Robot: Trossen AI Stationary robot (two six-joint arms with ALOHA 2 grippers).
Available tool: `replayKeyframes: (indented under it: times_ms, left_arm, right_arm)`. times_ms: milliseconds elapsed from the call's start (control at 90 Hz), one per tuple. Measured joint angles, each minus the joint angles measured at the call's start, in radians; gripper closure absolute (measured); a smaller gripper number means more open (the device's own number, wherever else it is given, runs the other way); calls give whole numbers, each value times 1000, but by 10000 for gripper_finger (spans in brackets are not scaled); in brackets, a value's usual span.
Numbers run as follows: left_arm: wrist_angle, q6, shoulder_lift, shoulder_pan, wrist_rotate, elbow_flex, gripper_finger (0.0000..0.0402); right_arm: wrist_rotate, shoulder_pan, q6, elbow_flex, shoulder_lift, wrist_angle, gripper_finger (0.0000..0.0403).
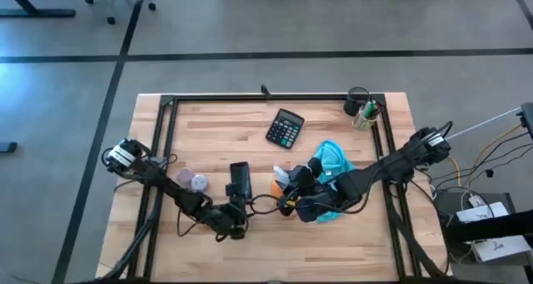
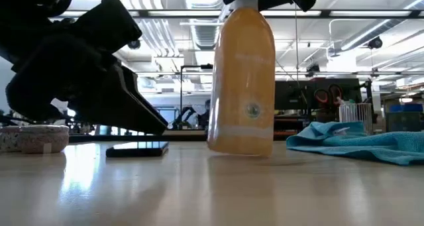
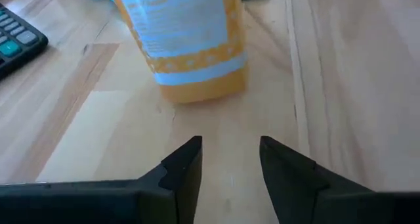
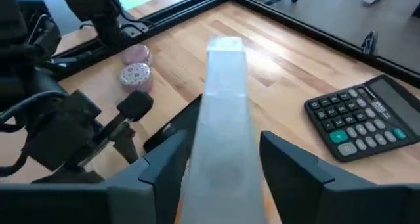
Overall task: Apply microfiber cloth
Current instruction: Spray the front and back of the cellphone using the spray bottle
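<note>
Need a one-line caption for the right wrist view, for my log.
Right gripper shut on the spray bottle; calculator beside it.

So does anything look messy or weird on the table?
Only the turquoise microfiber cloth: it lies crumpled in a heap rather than flat, beside the upright orange plastic spray bottle gripped at its top by the right hand. Nothing looks spilled.

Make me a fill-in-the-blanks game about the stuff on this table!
1. The right gripper holds the orange plastic spray bottle by its ____.
2. The black calculator has two ____ keys.
3. The turquoise microfiber cloth lies on the wooden ____.
4. The left gripper is ____, grasping nothing.

Missing words: top; teal; table; open
</note>
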Motion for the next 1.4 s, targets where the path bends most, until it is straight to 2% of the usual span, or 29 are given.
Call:
replayKeyframes:
  times_ms: [456, 711, 967, 1144, 1267, 1400]
  left_arm:
    - [-1, 2, -5, 0, 0, 0, 272]
    - [-43, -2, -95, -15, 0, 0, 274]
    - [-249, -84, -255, -17, -31, 0, 284]
    - [-378, -191, -360, -4, -88, 0, 277]
    - [-513, -301, -426, 27, -14, 0, 259]
    - [-666, -332, -470, 50, 50, 0, 239]
  right_arm:
    - [13, 0, -237, 130, 0, -3, 174]
    - [-47, 6, -391, 226, -52, -192, 175]
    - [-50, 18, -465, 262, -168, -435, 210]
    - [-129, 18, -461, 243, -216, -631, 226]
    - [-175, 18, -424, 219, -223, -697, 233]
    - [-215, 18, -415, 160, -222, -691, 235]
